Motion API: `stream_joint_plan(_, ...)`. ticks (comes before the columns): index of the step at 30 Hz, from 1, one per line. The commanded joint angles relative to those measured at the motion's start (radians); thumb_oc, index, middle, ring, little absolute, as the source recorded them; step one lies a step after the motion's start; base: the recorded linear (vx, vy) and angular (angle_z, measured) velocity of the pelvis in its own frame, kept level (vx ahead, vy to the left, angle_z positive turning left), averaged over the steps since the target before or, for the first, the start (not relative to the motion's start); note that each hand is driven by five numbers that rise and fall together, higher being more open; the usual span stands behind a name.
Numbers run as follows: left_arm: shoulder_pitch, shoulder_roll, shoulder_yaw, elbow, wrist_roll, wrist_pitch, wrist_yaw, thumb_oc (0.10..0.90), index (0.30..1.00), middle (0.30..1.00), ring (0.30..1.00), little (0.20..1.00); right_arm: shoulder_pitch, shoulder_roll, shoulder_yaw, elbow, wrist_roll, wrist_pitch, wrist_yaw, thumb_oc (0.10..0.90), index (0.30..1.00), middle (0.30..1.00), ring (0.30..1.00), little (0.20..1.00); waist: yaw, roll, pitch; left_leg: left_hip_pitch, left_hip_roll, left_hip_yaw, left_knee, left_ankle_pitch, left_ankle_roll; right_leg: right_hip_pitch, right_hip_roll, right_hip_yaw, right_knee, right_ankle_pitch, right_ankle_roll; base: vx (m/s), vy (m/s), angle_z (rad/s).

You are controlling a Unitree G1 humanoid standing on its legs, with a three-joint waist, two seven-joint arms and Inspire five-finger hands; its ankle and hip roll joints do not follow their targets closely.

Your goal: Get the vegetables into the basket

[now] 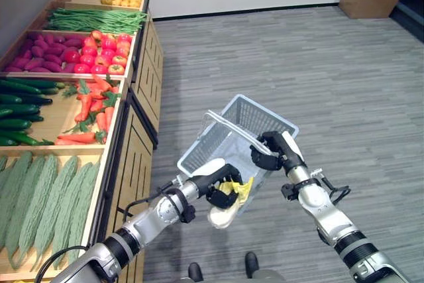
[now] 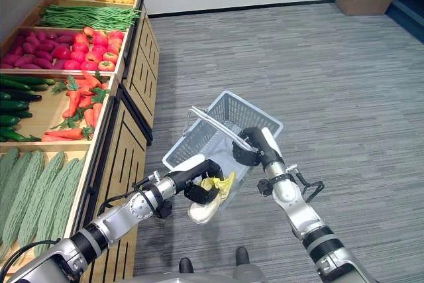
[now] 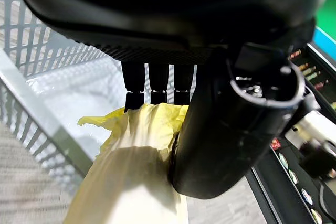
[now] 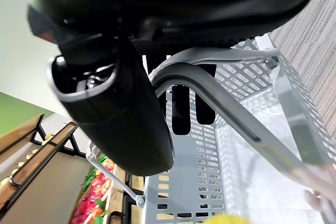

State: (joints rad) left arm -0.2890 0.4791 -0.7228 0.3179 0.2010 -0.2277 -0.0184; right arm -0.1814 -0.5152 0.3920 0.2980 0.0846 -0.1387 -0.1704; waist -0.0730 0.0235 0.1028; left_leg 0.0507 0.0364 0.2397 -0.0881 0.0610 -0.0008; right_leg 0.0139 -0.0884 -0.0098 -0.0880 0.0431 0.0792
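Our left hand (image 1: 220, 191) is clenched around a pale cabbage (image 1: 225, 211) held at the near rim of the grey basket (image 1: 255, 114), while our right hand (image 1: 273, 150) grips the basket's handle (image 4: 220, 103). The cabbage looks light, leafy and easily bruised, and we hold it by the yellow leafy end.
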Motion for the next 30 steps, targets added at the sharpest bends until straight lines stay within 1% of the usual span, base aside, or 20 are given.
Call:
stream_joint_plan(1,-0.152,-0.026,0.051,0.082,0.117,-0.064,0.164,0.400,0.300,0.300,0.300,0.300,-0.092,0.043,-0.013,-0.228,0.092,-0.199,0.017,0.400,0.300,0.300,0.300,0.300,0.000,-0.070,-0.082,0.006,0.079,-0.008,0.001,-0.027,-0.094,0.010,-0.088,-0.038,0.001,0.035,0.112,0.00,0.000,0.00)
stream_joint_plan(2,-0.144,-0.046,0.076,0.124,0.177,-0.046,0.232,0.400,0.300,0.300,0.300,0.300,-0.074,0.042,0.005,-0.254,0.088,-0.203,0.026,0.400,0.300,0.300,0.300,0.300,0.000,-0.074,-0.080,0.005,0.080,-0.007,0.001,-0.026,-0.096,0.008,-0.087,-0.036,0.001,0.034,0.111,0.00,0.000,0.00)
stream_joint_plan(3,-0.144,-0.047,0.076,0.126,0.179,-0.047,0.234,0.400,0.300,0.300,0.300,0.300,-0.074,0.041,0.005,-0.254,0.088,-0.203,0.026,0.400,0.300,0.300,0.300,0.300,0.000,-0.073,-0.081,0.005,0.080,-0.007,0.001,-0.026,-0.096,0.008,-0.087,-0.036,0.001,0.034,0.111,-0.03,-0.026,-0.01)
stream_joint_plan(4,-0.131,-0.070,0.093,0.160,0.219,-0.030,0.290,0.471,0.399,0.399,0.399,0.399,-0.054,0.042,0.027,-0.275,0.094,-0.211,0.036,0.400,0.300,0.300,0.300,0.300,0.000,-0.077,-0.077,0.003,0.083,-0.006,0.001,-0.024,-0.097,0.005,-0.087,-0.035,0.001,0.034,0.110,0.00,0.000,0.00)
stream_joint_plan(5,-0.130,-0.071,0.093,0.162,0.220,-0.031,0.291,0.553,0.514,0.514,0.514,0.514,-0.054,0.042,0.028,-0.275,0.094,-0.211,0.035,0.400,0.300,0.300,0.300,0.300,-0.001,-0.076,-0.078,0.003,0.083,-0.006,0.001,-0.024,-0.098,0.005,-0.087,-0.035,0.001,0.034,0.110,-0.03,-0.021,-0.01)
stream_joint_plan(6,-0.121,-0.078,0.094,0.171,0.244,-0.022,0.308,0.900,1.000,1.000,1.000,1.000,-0.046,0.040,0.036,-0.285,0.091,-0.211,0.038,0.400,0.300,0.300,0.300,0.300,-0.001,-0.078,-0.076,0.001,0.084,-0.006,0.001,-0.024,-0.098,0.003,-0.087,-0.034,0.001,0.035,0.110,0.00,0.000,0.00)
stream_joint_plan(12,-0.100,-0.071,0.106,0.174,0.340,0.016,0.351,0.900,1.000,1.000,1.000,1.000,-0.016,0.039,0.034,-0.289,0.082,-0.207,0.033,0.400,0.300,0.300,0.300,0.300,0.003,-0.081,-0.075,0.000,0.087,-0.011,0.001,-0.025,-0.098,0.007,-0.086,-0.043,0.001,0.032,0.108,0.00,0.000,0.00)
stream_joint_plan(16,-0.086,-0.077,0.126,0.167,0.325,0.021,0.364,0.900,1.000,1.000,1.000,1.000,0.007,0.045,0.018,-0.262,0.060,-0.195,0.013,0.400,0.300,0.300,0.300,0.300,0.004,-0.083,-0.073,0.000,0.085,-0.015,0.001,-0.025,-0.098,0.011,-0.087,-0.047,0.001,0.029,0.105,0.00,-0.002,0.02)
stream_joint_plan(18,-0.057,-0.063,0.142,0.111,0.306,0.009,0.357,0.900,1.000,1.000,1.000,1.000,0.032,0.047,-0.017,-0.222,0.022,-0.185,-0.018,0.400,0.300,0.300,0.300,0.300,0.010,-0.085,-0.073,-0.001,0.084,-0.023,0.001,-0.025,-0.097,0.015,-0.089,-0.052,0.001,0.027,0.104,0.00,0.000,0.00)
stream_joint_plan(20,-0.018,-0.047,0.156,0.038,0.255,-0.011,0.322,0.900,1.000,1.000,1.000,1.000,0.049,0.057,-0.054,-0.184,-0.012,-0.173,-0.046,0.400,0.300,0.300,0.300,0.300,0.016,-0.083,-0.072,-0.003,0.083,-0.032,0.001,-0.026,-0.094,0.019,-0.090,-0.058,0.001,0.025,0.104,0.01,0.005,0.10)
stream_joint_plan(21,0.042,-0.012,0.172,-0.067,0.141,-0.035,0.219,0.900,1.000,1.000,1.000,1.000,0.070,0.065,-0.107,-0.141,-0.032,-0.156,-0.073,0.400,0.300,0.300,0.300,0.300,0.024,-0.079,-0.070,-0.006,0.080,-0.040,0.001,-0.026,-0.091,0.020,-0.091,-0.062,0.001,0.024,0.104,0.01,0.014,0.14)
stream_joint_plan(22,0.067,0.018,0.180,-0.140,0.068,-0.055,0.152,0.900,1.000,1.000,1.000,1.000,0.078,0.072,-0.133,-0.115,-0.035,-0.145,-0.079,0.400,0.300,0.300,0.300,0.300,0.028,-0.074,-0.069,-0.008,0.078,-0.046,0.001,-0.025,-0.090,0.020,-0.093,-0.065,0.001,0.025,0.104,0.01,0.017,0.10)
stream_joint_plan(23,0.079,0.045,0.165,-0.194,-0.014,-0.076,0.075,0.900,1.000,1.000,1.000,1.000,0.082,0.085,-0.155,-0.094,-0.005,-0.145,-0.082,0.400,0.300,0.300,0.300,0.300,0.029,-0.070,-0.069,-0.009,0.077,-0.048,0.001,-0.025,-0.089,0.020,-0.093,-0.067,0.001,0.025,0.105,0.01,0.015,0.15)
stream_joint_plan(24,0.088,0.075,0.165,-0.237,-0.093,-0.077,0.038,0.900,1.000,1.000,1.000,1.000,0.086,0.092,-0.168,-0.077,0.019,-0.146,-0.073,0.400,0.300,0.300,0.300,0.300,0.030,-0.070,-0.071,-0.009,0.075,-0.051,0.001,-0.026,-0.088,0.021,-0.094,-0.068,0.001,0.025,0.105,0.01,0.026,0.20)
stream_joint_plan(25,0.122,0.103,0.174,-0.294,-0.304,-0.075,-0.036,0.900,1.000,1.000,1.000,1.000,0.093,0.095,-0.174,-0.054,0.025,-0.143,-0.063,0.400,0.300,0.300,0.300,0.300,0.032,-0.064,-0.071,-0.009,0.072,-0.053,0.001,-0.025,-0.087,0.021,-0.096,-0.070,0.001,0.026,0.105,0.01,0.028,0.18)
stream_joint_plan(26,0.151,0.108,0.185,-0.305,-0.397,-0.066,-0.056,0.900,1.000,1.000,1.000,1.000,0.095,0.098,-0.178,-0.020,0.022,-0.137,-0.065,0.400,0.300,0.300,0.300,0.300,0.033,-0.063,-0.070,-0.009,0.072,-0.054,0.001,-0.024,-0.087,0.021,-0.096,-0.070,0.001,0.026,0.105,0.00,0.039,0.05)
stream_joint_plan(27,0.218,0.108,0.204,-0.309,-0.529,-0.039,-0.093,0.900,1.000,1.000,1.000,1.000,0.108,0.105,-0.199,0.018,0.017,-0.123,-0.066,0.400,0.300,0.300,0.300,0.300,0.037,-0.060,-0.067,-0.009,0.069,-0.055,0.001,-0.024,-0.086,0.021,-0.097,-0.069,0.001,0.027,0.103,0.00,0.032,-0.02)
stream_joint_plan(28,0.279,0.111,0.223,-0.305,-0.620,-0.021,-0.118,0.900,1.000,1.000,1.000,1.000,0.117,0.110,-0.218,0.072,0.024,-0.112,-0.073,0.400,0.300,0.300,0.300,0.300,0.042,-0.058,-0.065,-0.009,0.067,-0.056,0.001,-0.024,-0.084,0.022,-0.097,-0.068,0.001,0.027,0.104,0.00,0.031,-0.02)
stream_joint_plan(29,0.309,0.111,0.237,-0.301,-0.649,-0.017,-0.123,0.900,1.000,1.000,1.000,1.000,0.122,0.107,-0.223,0.098,0.015,-0.109,-0.077,0.400,0.300,0.300,0.300,0.300,0.042,-0.057,-0.065,-0.009,0.066,-0.057,0.001,-0.023,-0.083,0.022,-0.097,-0.068,0.001,0.027,0.103,0.00,0.000,0.00)
stream_joint_plan(30,0.379,0.117,0.269,-0.246,-0.674,0.005,-0.135,0.900,1.000,1.000,1.000,1.000,0.141,0.103,-0.259,0.184,0.004,-0.098,-0.092,0.400,0.300,0.300,0.300,0.300,0.046,-0.056,-0.059,-0.012,0.062,-0.064,0.001,-0.021,-0.082,0.024,-0.098,-0.069,0.001,0.028,0.103,0.00,0.018,0.04)
